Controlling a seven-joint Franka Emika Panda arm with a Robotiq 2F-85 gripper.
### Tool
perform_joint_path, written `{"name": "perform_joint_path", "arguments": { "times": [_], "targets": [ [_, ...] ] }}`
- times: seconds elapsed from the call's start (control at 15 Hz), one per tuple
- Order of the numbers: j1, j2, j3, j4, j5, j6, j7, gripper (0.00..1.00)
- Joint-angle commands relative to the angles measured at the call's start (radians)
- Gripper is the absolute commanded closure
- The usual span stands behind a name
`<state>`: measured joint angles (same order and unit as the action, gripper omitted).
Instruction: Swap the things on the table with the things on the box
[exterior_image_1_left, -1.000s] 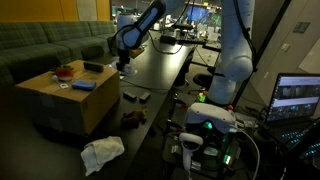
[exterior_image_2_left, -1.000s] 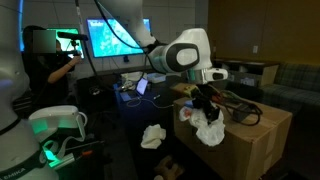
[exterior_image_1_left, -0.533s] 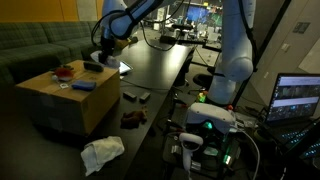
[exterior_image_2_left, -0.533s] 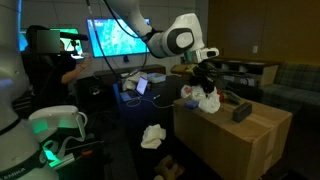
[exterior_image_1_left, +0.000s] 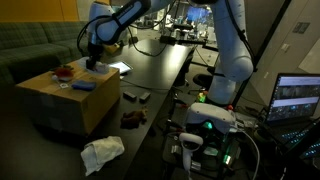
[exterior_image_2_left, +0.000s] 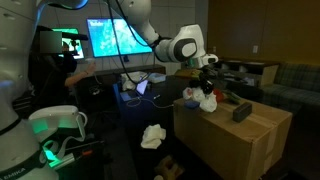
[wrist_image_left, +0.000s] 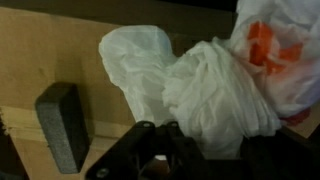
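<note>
My gripper (exterior_image_1_left: 93, 62) hangs over the far part of the tan cardboard box (exterior_image_1_left: 50, 105), shut on a crumpled white plastic bag (exterior_image_2_left: 208, 101). In the wrist view the plastic bag (wrist_image_left: 200, 95) bulges out from between the dark fingers (wrist_image_left: 150, 152), just above the box top (wrist_image_left: 40, 60). On the box lie a black block (wrist_image_left: 62, 122) and a blue thing (exterior_image_1_left: 83, 86). The glossy black table (exterior_image_1_left: 155, 70) runs beside the box; a white sheet (exterior_image_1_left: 118, 68) and small dark things (exterior_image_1_left: 135, 96) lie on it.
A white cloth (exterior_image_1_left: 102, 152) and a dark red thing (exterior_image_1_left: 133, 118) lie on the table before the box. A green sofa (exterior_image_1_left: 40, 45) stands behind the box. A laptop (exterior_image_1_left: 297, 98) and lit equipment (exterior_image_1_left: 210, 125) are by the robot base. A person (exterior_image_2_left: 60, 65) sits at a monitor.
The arm has swung from over the table's edge to above the box, carrying the white plastic bag with it. The things on the box have not moved.
</note>
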<state>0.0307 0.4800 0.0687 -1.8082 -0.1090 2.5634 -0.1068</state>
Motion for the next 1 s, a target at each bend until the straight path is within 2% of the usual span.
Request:
{"name": "perform_joint_path", "arguments": {
  "times": [0.0,0.27,0.33,0.4,0.53,0.93],
  "targets": [
    [-0.003,0.096,0.017,0.109,0.030,-0.005,-0.052,0.88],
    [0.028,0.162,-0.011,0.158,-0.007,0.022,-0.018,0.87],
    [0.032,0.177,-0.015,0.175,-0.009,0.021,-0.014,0.81],
    [0.036,0.184,-0.018,0.181,-0.011,0.027,-0.013,0.62],
    [0.046,0.188,-0.026,0.199,-0.018,0.032,-0.005,0.51],
    [0.032,0.140,-0.017,0.216,-0.002,0.039,-0.023,0.06]
  ]
}}
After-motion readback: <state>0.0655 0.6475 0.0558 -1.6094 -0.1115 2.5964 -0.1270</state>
